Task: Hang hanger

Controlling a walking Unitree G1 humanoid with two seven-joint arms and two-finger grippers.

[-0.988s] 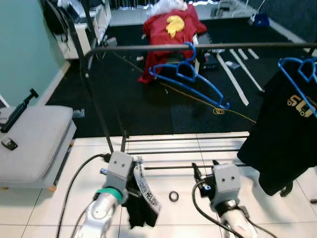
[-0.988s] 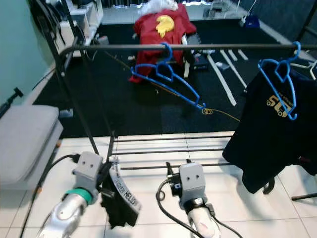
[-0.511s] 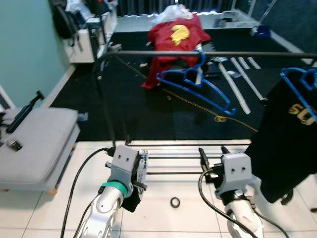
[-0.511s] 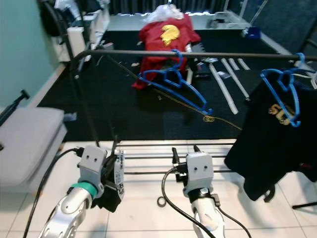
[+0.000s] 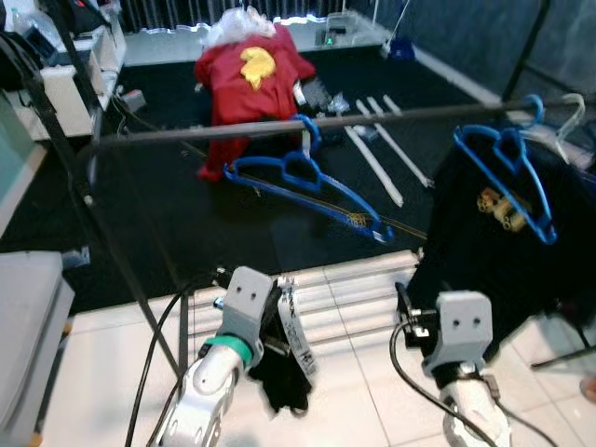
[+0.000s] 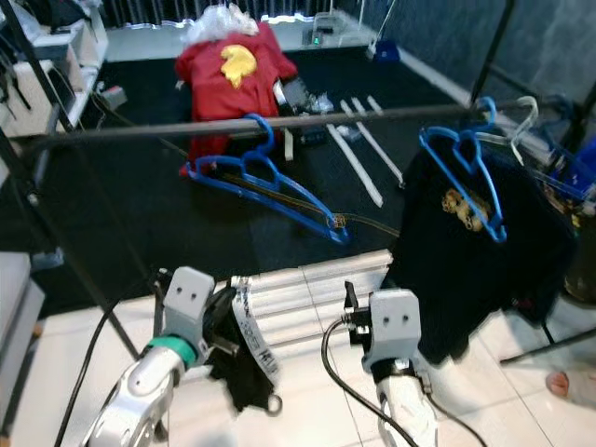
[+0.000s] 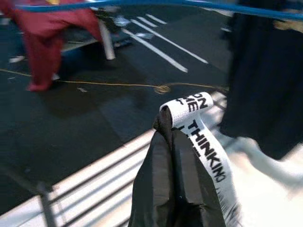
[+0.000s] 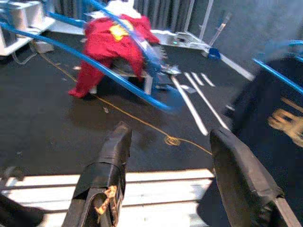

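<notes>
The empty blue hanger (image 5: 303,177) is hanging tilted on the rail (image 5: 279,126). The left gripper (image 7: 175,156) is pinching a black garment (image 5: 284,377) with a white strap; the right gripper (image 8: 175,165) is hovering low, fingers spread apart.

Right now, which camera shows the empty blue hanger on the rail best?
The right eye view: the empty blue hanger hangs tilted on the rail, whole. The left eye view shows it likewise. The right wrist view catches it as a blurred streak; the left wrist view, a blue strip.
</notes>
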